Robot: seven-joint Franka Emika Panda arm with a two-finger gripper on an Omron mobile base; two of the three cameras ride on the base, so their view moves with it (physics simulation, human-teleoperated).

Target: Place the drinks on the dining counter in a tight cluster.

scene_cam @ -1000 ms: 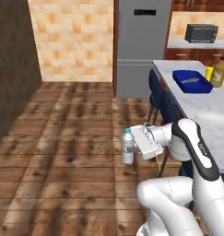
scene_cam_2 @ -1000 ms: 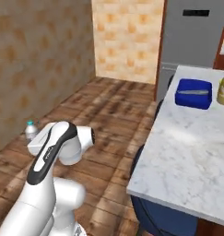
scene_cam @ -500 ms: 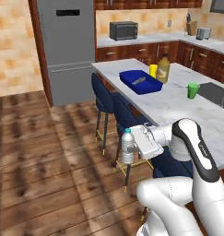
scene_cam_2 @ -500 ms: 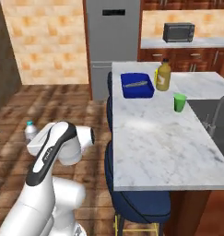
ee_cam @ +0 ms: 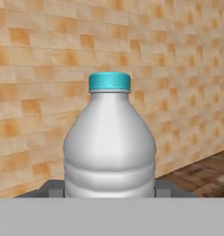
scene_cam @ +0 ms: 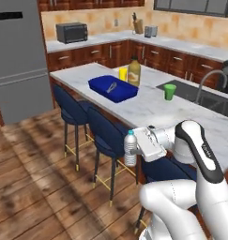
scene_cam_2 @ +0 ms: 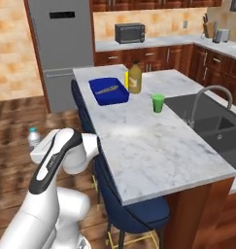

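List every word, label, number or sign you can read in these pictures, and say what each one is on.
None can be read.
Juice jug: its label is too blurred to read.
Fridge: a dark panel, nothing legible on it.
Microwave: no readable markings.
Water bottle in the pincer: plain, no print visible.

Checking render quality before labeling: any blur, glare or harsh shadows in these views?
Left base view: soft overall, far cabinets fuzzy, stool shadows faint on the floor. Right base view: mild sheen on the counter, no hard glare. Hand view: water bottle sharp and evenly lit, brick wall behind slightly soft.
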